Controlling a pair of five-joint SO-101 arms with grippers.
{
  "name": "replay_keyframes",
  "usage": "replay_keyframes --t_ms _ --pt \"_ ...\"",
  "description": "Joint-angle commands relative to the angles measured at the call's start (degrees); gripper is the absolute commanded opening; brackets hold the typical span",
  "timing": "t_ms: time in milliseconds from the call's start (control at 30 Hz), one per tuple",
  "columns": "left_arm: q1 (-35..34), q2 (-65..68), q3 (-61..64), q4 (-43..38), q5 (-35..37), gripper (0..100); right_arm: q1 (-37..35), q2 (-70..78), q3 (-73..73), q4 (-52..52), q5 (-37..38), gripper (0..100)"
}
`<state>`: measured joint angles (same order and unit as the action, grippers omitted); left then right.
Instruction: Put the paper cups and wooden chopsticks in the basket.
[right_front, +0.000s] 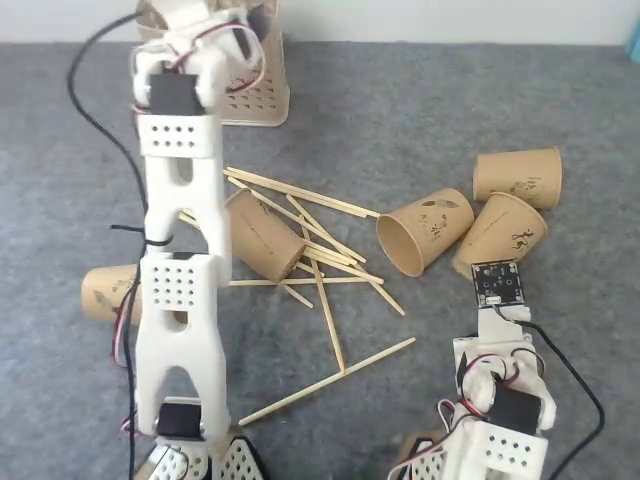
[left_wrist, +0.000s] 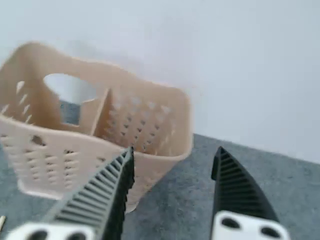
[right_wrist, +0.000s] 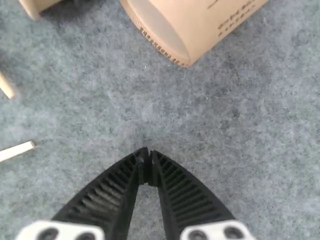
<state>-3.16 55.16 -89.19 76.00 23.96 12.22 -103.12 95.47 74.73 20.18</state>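
- left claw (left_wrist: 175, 150) spread apart, empty, right by the basket (left_wrist: 60, 145)
- right claw (right_wrist: 148, 152) pinched together on nothing, near a tipped paper cup (right_wrist: 200, 25)
- chopsticks (right_front: 320, 255) and other cups (right_front: 515, 178) lie loose on the counter (right_front: 400, 120); I'd open wide first, then grab that cup's rim

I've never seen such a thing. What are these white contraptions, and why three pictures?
Those are two small robot arms, the left arm and the right arm, on a grey table. One picture looks down from above; the other two come from a camera on each arm's wrist. Several paper cups lie on their sides among scattered chopsticks, and a basket stands at the far edge. The left hand is open and empty, facing the basket. The right hand is shut, empty, near a cup.
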Motion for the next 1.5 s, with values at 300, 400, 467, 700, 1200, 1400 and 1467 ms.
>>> replay_keyframes --t_ms 300,400,467,700,1200,1400,1467 --pt "1.85 -1.76 14.37 -17.41 -0.79 25 0.48 -0.84 -0.53 -0.66 0.53 0.8" --pt "1.85 -1.32 14.29 -16.26 -0.79 25 0.40 -0.84 -0.53 -0.66 0.53 0.8" --pt "2.11 -1.49 14.29 -15.03 -0.88 25 0.40 -0.84 -0.53 -0.66 0.53 0.8" --pt "2.37 -0.09 15.25 -11.43 -4.66 25 0.40 -0.84 -0.53 -0.66 0.53 0.8" --pt "-1.23 3.60 15.25 -2.90 -7.38 25 0.40 -0.84 -0.53 -0.66 0.53 0.8" --pt "-1.32 3.43 15.16 -2.99 -7.47 17 0.40 -0.84 -0.53 -0.66 0.53 0.8" --pt "-1.05 3.16 15.16 -3.69 -7.47 4 0.40 -0.84 -0.53 -0.66 0.53 0.8"
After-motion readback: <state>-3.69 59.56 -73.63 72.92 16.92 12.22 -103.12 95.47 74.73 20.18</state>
